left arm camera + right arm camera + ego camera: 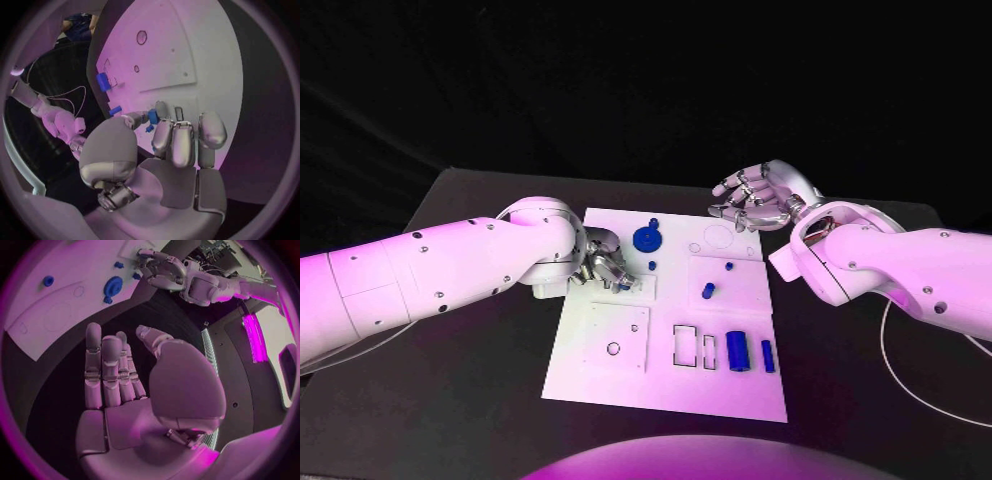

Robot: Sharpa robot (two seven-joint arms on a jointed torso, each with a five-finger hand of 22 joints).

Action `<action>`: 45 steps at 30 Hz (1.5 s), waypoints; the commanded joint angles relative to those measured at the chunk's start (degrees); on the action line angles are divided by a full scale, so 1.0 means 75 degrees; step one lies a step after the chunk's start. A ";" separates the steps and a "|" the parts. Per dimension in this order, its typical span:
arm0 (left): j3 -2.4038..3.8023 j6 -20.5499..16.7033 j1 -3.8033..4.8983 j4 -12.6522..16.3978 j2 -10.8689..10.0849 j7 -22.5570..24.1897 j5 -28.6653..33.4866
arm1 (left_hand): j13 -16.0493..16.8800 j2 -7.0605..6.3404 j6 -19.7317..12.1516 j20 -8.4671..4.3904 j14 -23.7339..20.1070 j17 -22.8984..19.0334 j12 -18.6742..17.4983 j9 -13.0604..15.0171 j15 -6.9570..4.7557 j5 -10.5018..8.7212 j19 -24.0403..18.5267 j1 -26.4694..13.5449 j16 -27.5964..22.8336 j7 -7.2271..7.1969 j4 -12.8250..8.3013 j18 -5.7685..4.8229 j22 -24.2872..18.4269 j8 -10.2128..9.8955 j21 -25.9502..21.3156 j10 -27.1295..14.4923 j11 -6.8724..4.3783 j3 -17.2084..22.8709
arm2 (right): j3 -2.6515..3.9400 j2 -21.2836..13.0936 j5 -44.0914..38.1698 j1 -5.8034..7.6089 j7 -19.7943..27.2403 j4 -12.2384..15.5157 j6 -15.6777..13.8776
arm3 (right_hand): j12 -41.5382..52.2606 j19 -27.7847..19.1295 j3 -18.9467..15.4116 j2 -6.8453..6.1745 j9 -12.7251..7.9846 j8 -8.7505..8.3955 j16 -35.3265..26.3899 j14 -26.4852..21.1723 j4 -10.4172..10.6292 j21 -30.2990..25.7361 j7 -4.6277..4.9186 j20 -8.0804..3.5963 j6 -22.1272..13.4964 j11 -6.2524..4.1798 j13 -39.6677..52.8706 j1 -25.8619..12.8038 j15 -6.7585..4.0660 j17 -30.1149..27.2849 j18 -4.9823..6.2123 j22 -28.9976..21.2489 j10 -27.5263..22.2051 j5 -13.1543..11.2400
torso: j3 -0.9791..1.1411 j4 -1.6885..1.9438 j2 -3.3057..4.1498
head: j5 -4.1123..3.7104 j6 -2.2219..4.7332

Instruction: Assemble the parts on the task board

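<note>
Task board (603, 370) lies mid-tabletop, blue parts (736, 350) clustered near its right edge and a blue gear (648, 238) by its far edge. Left hand (606, 268) hovers fingers over the board's left half, holding nothing I can make out. Right hand (756, 196) hovers empty beyond the far right corner, fingers apart.

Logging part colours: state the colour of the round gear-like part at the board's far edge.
Blue. The gear-like part shows best in the head view.
</note>
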 commanded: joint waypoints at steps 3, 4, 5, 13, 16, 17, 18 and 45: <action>0.0001 0.0031 -0.0002 0.0000 0.0017 0.0014 0.0082 | 0.0013 -0.0048 0.0072 0.0010 0.0285 0.0010 0.0024 0.0030 -0.0028 -0.0156 0.0055 -0.0097 0.0024 0.0006 0.0054 -0.0084 0.0013 -0.0054 0.0006 0.0061 -0.0020 -0.0316 | 0.0001 0.0001 -0.0051 -0.0007 0.0069 0.0006 0.0060 | -0.0040 0.0070 -0.0047 0.0037 -0.0013 -0.0038 -0.0025 -0.0022 -0.0001 -0.0050 0.0020 -0.0005 0.0005 -0.0002 -0.0012 0.0019 0.0053 0.0002 0.0030 -0.0009 0.0067 0.0042 | -0.0003 0.0000 0.0003 | -0.0005 0.0001; 0.0001 0.0026 -0.0002 -0.0003 0.0017 0.0015 0.0085 | 0.0018 -0.0046 0.0072 0.0010 0.0285 0.0008 0.0025 0.0033 -0.0028 -0.0191 0.0050 -0.0099 0.0023 0.0005 0.0058 -0.0082 0.0005 -0.0061 0.0002 0.0062 -0.0021 -0.0363 | 0.0001 0.0001 -0.0051 -0.0007 0.0069 0.0005 0.0060 | -0.0040 0.0070 -0.0047 0.0037 -0.0013 -0.0038 -0.0025 -0.0022 -0.0001 -0.0050 0.0020 -0.0005 0.0005 -0.0002 -0.0012 0.0019 0.0053 0.0002 0.0030 -0.0009 0.0067 0.0042 | -0.0003 0.0002 0.0002 | -0.0005 0.0003; 0.0001 0.0025 -0.0002 -0.0004 0.0017 0.0015 0.0085 | 0.0022 -0.0041 0.0073 0.0010 0.0285 0.0010 0.0026 0.0036 -0.0028 -0.0219 0.0052 -0.0101 0.0024 0.0004 0.0060 -0.0082 0.0007 -0.0066 0.0002 0.0064 -0.0021 -0.0396 | 0.0001 0.0001 -0.0051 -0.0007 0.0069 0.0005 0.0060 | -0.0040 0.0070 -0.0047 0.0037 -0.0013 -0.0038 -0.0025 -0.0022 -0.0001 -0.0050 0.0020 -0.0005 0.0005 -0.0002 -0.0012 0.0019 0.0053 0.0002 0.0030 -0.0009 0.0067 0.0042 | -0.0003 0.0002 0.0002 | -0.0005 0.0003; 0.0001 -0.0006 -0.0002 -0.0026 0.0017 0.0019 0.0089 | 0.0025 -0.0021 0.0079 0.0009 0.0286 0.0015 0.0020 0.0048 -0.0030 -0.0329 0.0056 -0.0111 0.0025 0.0002 0.0067 -0.0083 0.0016 -0.0087 0.0003 0.0063 -0.0023 -0.0513 | 0.0001 0.0000 -0.0051 -0.0009 0.0072 0.0003 0.0063 | -0.0044 0.0071 -0.0056 0.0035 -0.0015 -0.0039 -0.0036 -0.0025 0.0005 -0.0054 0.0021 -0.0004 0.0006 0.0000 -0.0019 0.0009 0.0055 -0.0008 0.0030 -0.0012 0.0069 0.0041 | -0.0002 0.0000 -0.0001 | -0.0006 0.0001; 0.0002 -0.0014 -0.0002 -0.0032 0.0016 0.0020 0.0090 | 0.0025 -0.0016 0.0080 0.0009 0.0285 0.0012 0.0020 0.0049 -0.0030 -0.0343 0.0054 -0.0113 0.0024 0.0001 0.0067 -0.0083 0.0012 -0.0089 0.0001 0.0064 -0.0023 -0.0527 | 0.0001 0.0000 -0.0051 -0.0010 0.0073 0.0003 0.0063 | -0.0044 0.0071 -0.0056 0.0035 -0.0015 -0.0039 -0.0036 -0.0025 0.0005 -0.0054 0.0021 -0.0004 0.0006 0.0000 -0.0019 0.0009 0.0055 -0.0008 0.0030 -0.0012 0.0069 0.0041 | -0.0002 0.0000 -0.0003 | -0.0005 0.0003; 0.0002 -0.0017 -0.0002 -0.0034 0.0015 0.0020 0.0090 | 0.0025 -0.0016 0.0080 0.0009 0.0285 0.0012 0.0020 0.0049 -0.0030 -0.0343 0.0054 -0.0113 0.0024 0.0001 0.0067 -0.0083 0.0012 -0.0089 0.0001 0.0064 -0.0023 -0.0527 | 0.0001 -0.0001 -0.0051 -0.0010 0.0073 0.0004 0.0063 | -0.0044 0.0071 -0.0056 0.0035 -0.0015 -0.0039 -0.0036 -0.0025 0.0005 -0.0054 0.0021 -0.0004 0.0006 0.0000 -0.0019 0.0009 0.0055 -0.0008 0.0030 -0.0012 0.0069 0.0041 | -0.0002 0.0000 -0.0003 | -0.0005 0.0003; 0.0002 -0.0020 -0.0002 -0.0035 0.0014 0.0020 0.0090 | 0.0032 -0.0013 0.0080 0.0009 0.0285 0.0010 0.0023 0.0050 -0.0030 -0.0353 0.0055 -0.0115 0.0023 0.0000 0.0068 -0.0083 0.0014 -0.0091 0.0001 0.0066 -0.0023 -0.0537 | 0.0001 -0.0001 -0.0051 -0.0010 0.0073 0.0004 0.0063 | -0.0044 0.0071 -0.0056 0.0035 -0.0015 -0.0039 -0.0036 -0.0025 0.0005 -0.0054 0.0021 -0.0004 0.0006 0.0000 -0.0019 0.0009 0.0055 -0.0008 0.0030 -0.0012 0.0069 0.0041 | -0.0003 0.0001 -0.0002 | -0.0006 0.0006; 0.0068 -0.0212 -0.0002 0.0083 -0.0083 0.0033 0.0155 | 0.0009 0.0042 0.0091 0.0008 0.0285 0.0011 0.0004 0.0062 -0.0032 -0.0434 0.0047 -0.0132 0.0024 -0.0003 0.0073 -0.0079 0.0001 -0.0103 -0.0006 0.0056 -0.0028 -0.0614 | 0.0001 -0.0007 -0.0051 -0.0017 0.0069 0.0008 0.0087 | -0.0047 0.0072 -0.0065 0.0033 -0.0016 -0.0040 -0.0037 -0.0024 0.0011 -0.0058 0.0022 -0.0003 0.0006 0.0001 -0.0025 0.0001 0.0056 -0.0002 0.0030 -0.0014 0.0071 0.0040 | -0.0002 0.0000 -0.0003 | 0.0006 0.0038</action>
